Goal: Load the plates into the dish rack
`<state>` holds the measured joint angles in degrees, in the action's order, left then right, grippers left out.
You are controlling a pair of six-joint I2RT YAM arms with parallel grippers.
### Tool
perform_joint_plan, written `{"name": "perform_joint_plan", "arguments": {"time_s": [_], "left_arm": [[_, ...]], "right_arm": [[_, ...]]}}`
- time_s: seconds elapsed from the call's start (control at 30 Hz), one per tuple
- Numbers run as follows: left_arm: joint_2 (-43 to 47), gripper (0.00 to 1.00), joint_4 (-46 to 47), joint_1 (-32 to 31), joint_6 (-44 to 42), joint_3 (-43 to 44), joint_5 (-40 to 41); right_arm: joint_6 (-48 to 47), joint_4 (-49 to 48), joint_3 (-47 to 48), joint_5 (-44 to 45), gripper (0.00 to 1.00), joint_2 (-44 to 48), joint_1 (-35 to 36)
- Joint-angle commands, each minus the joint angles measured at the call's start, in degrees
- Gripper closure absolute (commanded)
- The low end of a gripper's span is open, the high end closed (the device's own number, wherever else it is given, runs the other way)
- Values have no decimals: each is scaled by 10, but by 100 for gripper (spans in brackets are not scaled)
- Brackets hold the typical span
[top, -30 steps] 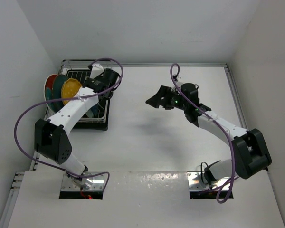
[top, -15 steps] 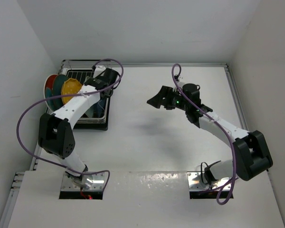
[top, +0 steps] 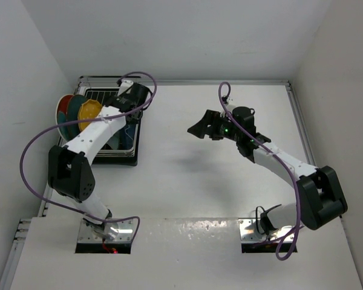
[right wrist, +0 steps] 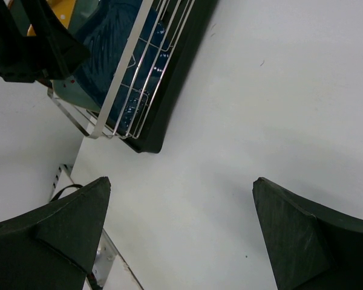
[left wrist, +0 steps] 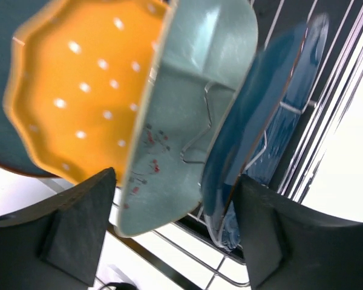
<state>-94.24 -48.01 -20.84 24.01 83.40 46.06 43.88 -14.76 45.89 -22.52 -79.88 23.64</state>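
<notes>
The black wire dish rack (top: 130, 158) stands at the far left of the table. Upright in it are a red floral plate (top: 62, 109), a dark teal plate (top: 75, 107) and a yellow dotted plate (top: 89, 112). In the left wrist view the yellow plate (left wrist: 85, 90), a pale blue divided plate (left wrist: 187, 121) and a dark blue plate (left wrist: 254, 121) lean side by side between the rack's wires (left wrist: 327, 90). My left gripper (left wrist: 175, 232) is open, its fingers straddling the two blue plates without pinching them. My right gripper (top: 197, 128) hangs open over mid-table, holding nothing.
White walls close in the table on the left, back and right, and the rack sits near the left wall. A purple cable (top: 24, 163) loops out from the left arm. The right wrist view shows the rack's corner (right wrist: 169, 78) above bare table (right wrist: 260, 121).
My left gripper has opened and let go of the dark blue plate, which now stands in the rack. Its wrist shifted slightly toward the back. The right arm barely moved.
</notes>
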Motion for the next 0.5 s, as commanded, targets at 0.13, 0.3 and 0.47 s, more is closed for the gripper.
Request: {"name": "perform_joint_plan", "arguments": {"time_s": [0.13,0.3,0.47], "left_arm": [[60,14,5,6,-58,97,33],[111,14,19,-26,-234,62,-208],[165,14,34,-113,-350,-50,-340]], "right_arm": [[-15,-6,11,-7,0,14,-3],[-28,14,16,-24,0,17,-10],[-26,37,-5,-27,0,33,-32]]}}
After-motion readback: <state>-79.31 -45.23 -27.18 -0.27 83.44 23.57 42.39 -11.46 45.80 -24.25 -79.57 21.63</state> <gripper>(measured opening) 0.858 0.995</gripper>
